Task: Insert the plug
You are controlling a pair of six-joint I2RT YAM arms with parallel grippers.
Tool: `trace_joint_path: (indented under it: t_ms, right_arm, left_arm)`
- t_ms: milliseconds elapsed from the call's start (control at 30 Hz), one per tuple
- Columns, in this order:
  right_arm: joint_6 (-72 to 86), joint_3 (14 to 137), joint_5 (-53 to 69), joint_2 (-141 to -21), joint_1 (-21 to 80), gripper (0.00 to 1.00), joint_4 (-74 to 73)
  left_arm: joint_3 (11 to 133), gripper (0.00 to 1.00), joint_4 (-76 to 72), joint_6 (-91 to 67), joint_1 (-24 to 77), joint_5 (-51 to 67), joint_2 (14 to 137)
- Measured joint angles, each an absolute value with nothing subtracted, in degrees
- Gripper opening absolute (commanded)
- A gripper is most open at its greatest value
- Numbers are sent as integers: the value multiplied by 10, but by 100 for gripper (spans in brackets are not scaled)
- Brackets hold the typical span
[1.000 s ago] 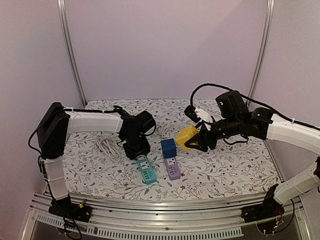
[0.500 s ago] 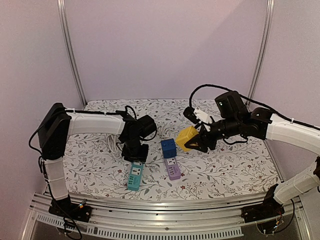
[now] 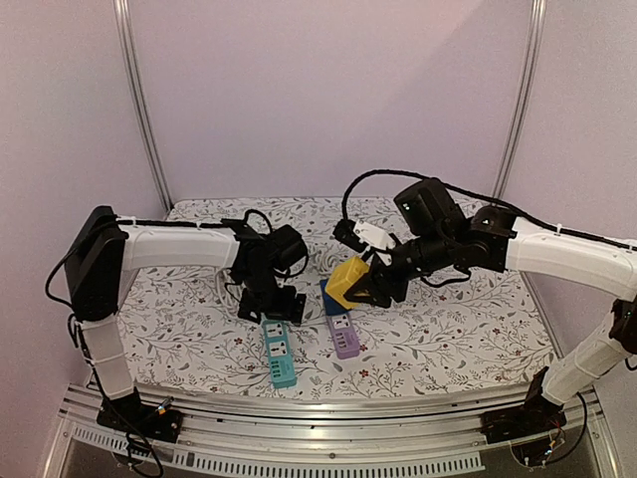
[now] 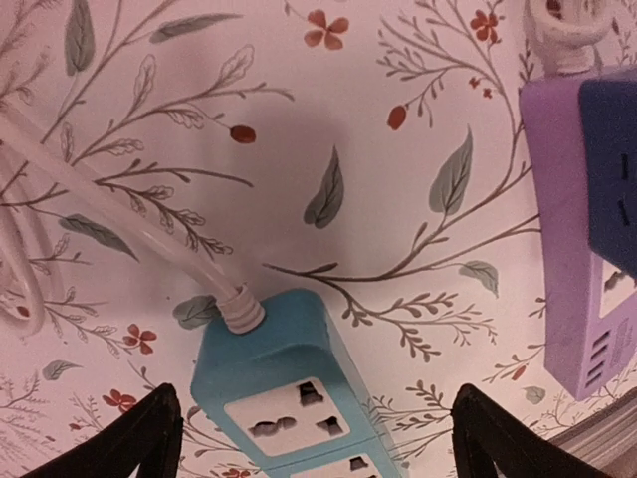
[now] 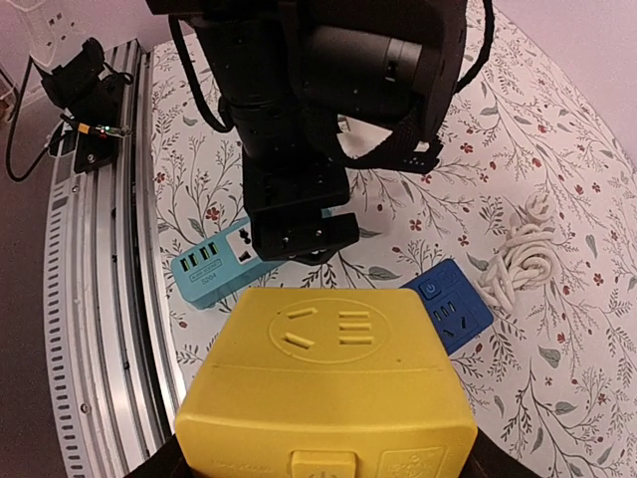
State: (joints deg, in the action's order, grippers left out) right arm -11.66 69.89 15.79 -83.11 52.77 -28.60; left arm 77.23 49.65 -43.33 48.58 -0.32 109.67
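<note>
R hand (image 3: 366, 289) moved left, gripping yellow plug (image 3: 347, 282) near purple strip (image 3: 344, 337).

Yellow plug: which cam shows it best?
Right wrist: the yellow plug fills the lower frame, and the raised markings on its face are sharp. Top external shows it small, partly overlapping the blue adapter. Left wrist doesn't show it, only the teal strip and purple strip.

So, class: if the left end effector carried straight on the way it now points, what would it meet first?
Probably the teal power strip, near its cable end. The left end effector points down at it, jaws open either side in the wrist view. How far above the strip it hangs is unclear.
</note>
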Motion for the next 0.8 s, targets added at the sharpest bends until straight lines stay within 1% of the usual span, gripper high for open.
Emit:
trace_joint_path:
  t_ms: [167,367,567,800]
  right_arm:
    - [-94,781,139,-881,558,0,-314]
    - [-84,872,129,-946,601,0,-350]
    - [-107,930,121,-1041,626,0,-408]
    - [-151,988,105,-1136,627,0,-471]
  left_arm:
    - [769,99,495,-417,453,24,1029]
    - [760,99,499,-389,388,29,934]
    - [722,99,526,-368,354,-22,854]
    - [679,99,540,-349,332,-57,772]
